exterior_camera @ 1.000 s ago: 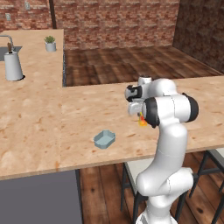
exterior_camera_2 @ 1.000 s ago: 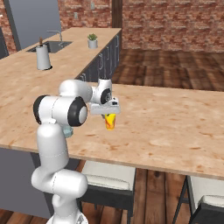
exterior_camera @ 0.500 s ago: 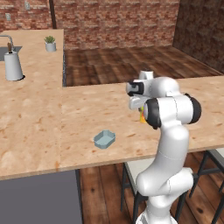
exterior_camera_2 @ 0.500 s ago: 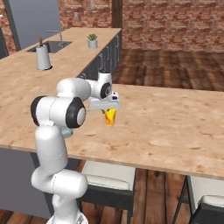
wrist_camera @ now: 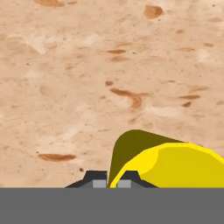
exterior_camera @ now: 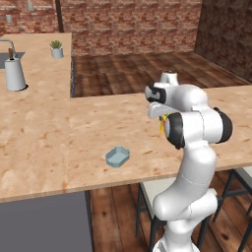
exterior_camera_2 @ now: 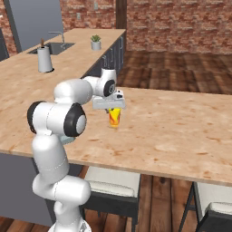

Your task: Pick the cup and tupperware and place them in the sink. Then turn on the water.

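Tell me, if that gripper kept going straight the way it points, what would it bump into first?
Most likely the bare wooden counter. The gripper, shut on the yellow cup's rim, points down at it; how far below is hard to judge.

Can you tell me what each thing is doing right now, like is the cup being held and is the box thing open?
cup: upright, pinched at its rim by the claw, just above the counter.
claw: shut on the cup.
tupperware: lying on the counter, open, untouched.
sink: far off, no water running.
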